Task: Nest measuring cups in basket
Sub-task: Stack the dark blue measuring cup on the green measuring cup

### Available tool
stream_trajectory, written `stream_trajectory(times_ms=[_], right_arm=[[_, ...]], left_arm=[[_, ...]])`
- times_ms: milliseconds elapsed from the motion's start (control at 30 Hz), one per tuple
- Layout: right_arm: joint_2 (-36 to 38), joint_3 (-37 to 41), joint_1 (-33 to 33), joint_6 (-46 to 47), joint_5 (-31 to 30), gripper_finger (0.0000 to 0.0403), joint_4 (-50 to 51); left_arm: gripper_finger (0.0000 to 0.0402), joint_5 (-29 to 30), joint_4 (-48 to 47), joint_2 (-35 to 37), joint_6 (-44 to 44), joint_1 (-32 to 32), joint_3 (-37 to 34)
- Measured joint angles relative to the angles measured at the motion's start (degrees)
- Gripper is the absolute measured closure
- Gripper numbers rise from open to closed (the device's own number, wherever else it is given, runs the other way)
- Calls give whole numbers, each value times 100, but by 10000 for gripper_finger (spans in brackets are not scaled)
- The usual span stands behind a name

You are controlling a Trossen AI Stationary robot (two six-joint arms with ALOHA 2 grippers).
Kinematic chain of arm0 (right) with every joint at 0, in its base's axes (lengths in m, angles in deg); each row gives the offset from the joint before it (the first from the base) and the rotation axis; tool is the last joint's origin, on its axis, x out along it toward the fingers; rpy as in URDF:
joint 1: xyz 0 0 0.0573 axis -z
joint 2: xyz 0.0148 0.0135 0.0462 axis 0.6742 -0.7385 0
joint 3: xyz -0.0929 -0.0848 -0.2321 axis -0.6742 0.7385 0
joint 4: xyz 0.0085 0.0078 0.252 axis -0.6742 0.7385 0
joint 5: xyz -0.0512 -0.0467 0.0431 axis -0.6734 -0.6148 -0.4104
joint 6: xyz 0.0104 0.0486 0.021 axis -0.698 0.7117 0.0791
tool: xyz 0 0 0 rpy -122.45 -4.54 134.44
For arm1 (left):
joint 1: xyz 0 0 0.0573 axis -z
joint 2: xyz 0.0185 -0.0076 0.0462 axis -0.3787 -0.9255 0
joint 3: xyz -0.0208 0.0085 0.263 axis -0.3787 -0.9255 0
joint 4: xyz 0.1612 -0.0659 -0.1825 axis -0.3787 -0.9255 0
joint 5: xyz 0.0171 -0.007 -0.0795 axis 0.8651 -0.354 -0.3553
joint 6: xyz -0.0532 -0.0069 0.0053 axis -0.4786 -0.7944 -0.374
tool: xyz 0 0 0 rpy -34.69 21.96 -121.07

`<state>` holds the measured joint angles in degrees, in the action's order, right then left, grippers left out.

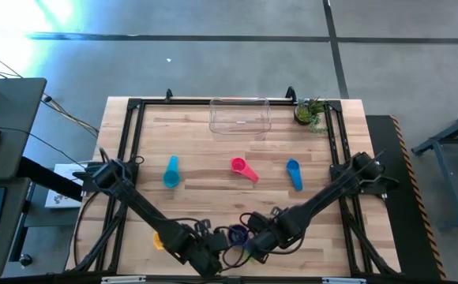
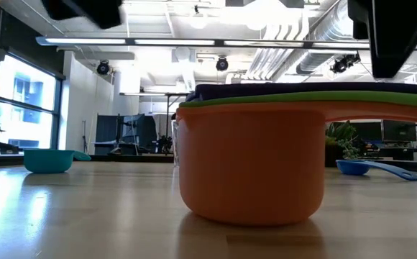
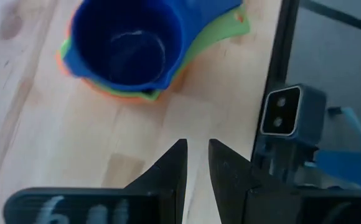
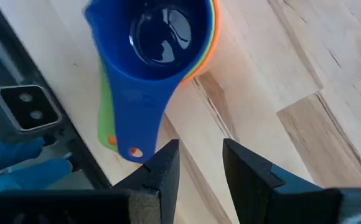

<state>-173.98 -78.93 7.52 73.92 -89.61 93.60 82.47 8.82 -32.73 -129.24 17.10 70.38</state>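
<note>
A nested stack of measuring cups (image 1: 237, 235) stands on the base of its orange bottom cup (image 2: 251, 162) near the table's near edge, with a green cup and a dark blue cup (image 3: 127, 43) inside. Its handles point toward the near right. My left gripper (image 3: 198, 155) hovers just left of the stack, open by a narrow gap. My right gripper (image 4: 200, 155) hovers just right of it, open, beside the handle's end. Teal (image 1: 170, 171), pink (image 1: 243, 168) and blue (image 1: 294, 173) cups lie apart mid-table. A yellow cup (image 1: 158, 239) shows partly under the left arm. The clear basket (image 1: 239, 116) sits at the far edge.
A small potted plant (image 1: 311, 113) stands right of the basket. A small camera box (image 3: 283, 112) sits on the table's near edge frame, close to both grippers. Bare wood lies between the loose cups and the basket.
</note>
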Motion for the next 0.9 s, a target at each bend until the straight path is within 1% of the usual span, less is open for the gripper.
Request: stream_trajectory(times_ms=[133,367,567,733,900], right_arm=[[-174,3,0,115,57,288,-62],[-196,4,22,322,31,288,-68],[-308,4,113,279,195,288,-61],[-309,4,160,277,189,288,-62],[-353,4,192,240,370,288,-72]], left_arm=[[346,-85,-52,-148,160,-56,0],[346,-94,-36,-280,322,-155,-4],[346,-283,483,-394,602,-311,2],[346,-402,646,-495,769,-388,4],[346,-500,691,-589,880,-451,0]])
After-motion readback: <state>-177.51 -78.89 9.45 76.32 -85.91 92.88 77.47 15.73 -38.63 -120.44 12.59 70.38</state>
